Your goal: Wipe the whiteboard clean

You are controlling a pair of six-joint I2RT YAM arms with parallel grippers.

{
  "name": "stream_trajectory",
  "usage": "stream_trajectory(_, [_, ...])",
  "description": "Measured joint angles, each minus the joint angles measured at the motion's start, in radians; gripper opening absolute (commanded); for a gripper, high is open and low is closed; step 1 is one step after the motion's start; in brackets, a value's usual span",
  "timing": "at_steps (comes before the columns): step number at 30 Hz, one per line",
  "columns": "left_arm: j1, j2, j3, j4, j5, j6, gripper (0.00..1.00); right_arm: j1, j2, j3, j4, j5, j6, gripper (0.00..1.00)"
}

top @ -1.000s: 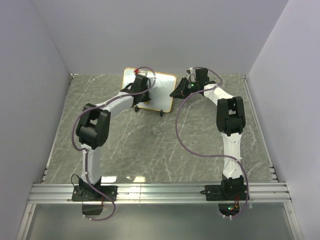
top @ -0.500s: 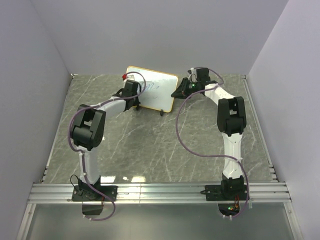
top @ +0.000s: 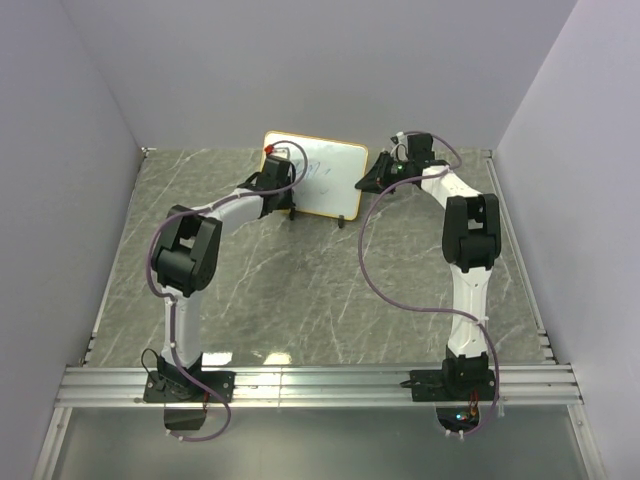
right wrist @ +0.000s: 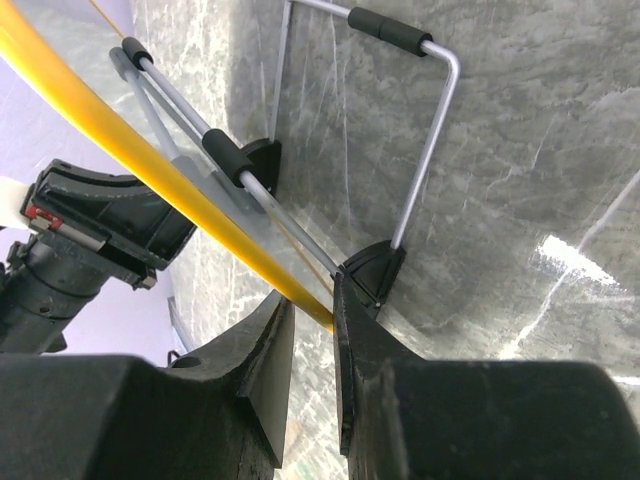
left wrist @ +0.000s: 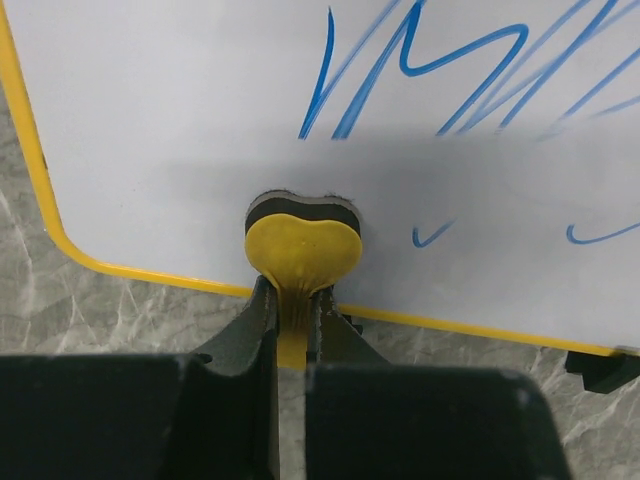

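The whiteboard (top: 335,180) stands upright at the counter's (top: 300,290) far middle. The left claw (left wrist: 292,300), clamped on a yellow eraser (left wrist: 303,248), presses it against the board's lower face beneath blue scribbles (left wrist: 420,60); the right claw (right wrist: 312,300) pinches the board's yellow edge.

You will find nothing legible here: the blue marker strokes (left wrist: 440,72) on the whiteboard (left wrist: 180,120) are only loose zigzags and small ticks, forming no word, number or sign.
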Motion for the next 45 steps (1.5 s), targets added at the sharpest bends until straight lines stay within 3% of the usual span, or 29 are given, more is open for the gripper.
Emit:
stream_trajectory(9, [-0.024, 0.027, 0.120, -0.109, 0.029, 0.003, 0.00, 0.001, -0.001, -0.007, 0.019, 0.006, 0.003, 0.00])
stream_trajectory(19, [-0.153, 0.066, 0.171, -0.029, 0.196, -0.029, 0.00, 0.084, -0.012, -0.045, 0.018, -0.013, 0.041, 0.00])
stream_trajectory(31, [-0.087, 0.070, 0.167, -0.010, 0.225, -0.052, 0.00, 0.085, -0.016, -0.051, 0.020, -0.005, 0.044, 0.00])
stream_trajectory(45, [0.127, 0.069, 0.045, 0.125, 0.231, -0.108, 0.00, 0.087, -0.031, -0.063, 0.022, 0.018, 0.014, 0.00])
